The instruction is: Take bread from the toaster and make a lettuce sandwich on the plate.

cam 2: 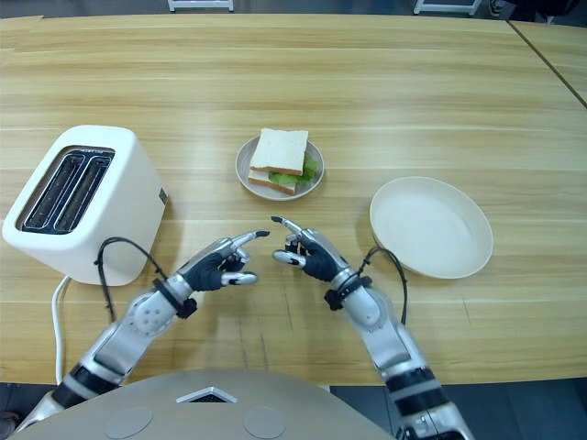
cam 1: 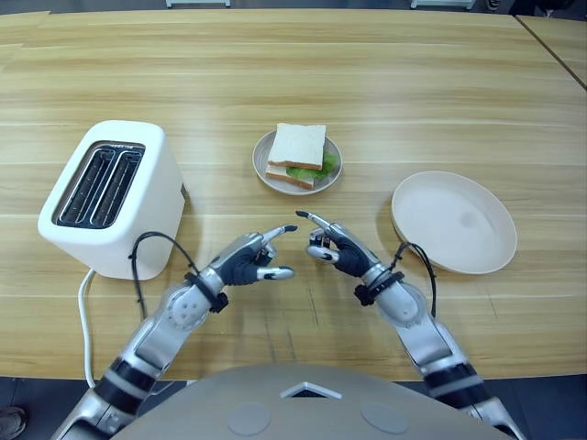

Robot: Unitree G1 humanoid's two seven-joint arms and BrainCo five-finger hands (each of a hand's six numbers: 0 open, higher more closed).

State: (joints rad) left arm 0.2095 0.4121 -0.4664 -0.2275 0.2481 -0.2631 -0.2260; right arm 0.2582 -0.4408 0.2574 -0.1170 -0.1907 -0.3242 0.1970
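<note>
Pale wood tabletop (cam 1: 385, 82) runs across both views, its planks lying side to side. Near the middle sits the sandwich (cam 1: 299, 147): 2 bread slices stacked a little askew, with lettuce (cam 1: 324, 168) showing green between them on the right side. It rests on a small grey plate (cam 1: 260, 165) and covers most of it.

To the robot's left of the plate, well apart, stands the white toaster (cam 1: 138, 220). Its 2 dark slots (cam 1: 99, 183) face up, and no bread sticks out of them. A white cord (cam 1: 84, 321) trails from its near side toward the table edge.

To the right of the plate lies a larger cream dish (cam 1: 453, 221), separate from it and nearer the robot.

In front of the sandwich, between it and the robot, both hands are over bare wood. The left hand (cam 1: 249, 258) is loosely spread, 1 finger stretched toward the right and the others slightly bent, pinching nothing. The right hand (cam 1: 335, 246) mirrors it, 1 finger pointing left, also holding nothing. Their fingertips come near each other without touching. The hands hang just above the wood. A black cable (cam 1: 147, 247) loops at the left wrist.
</note>
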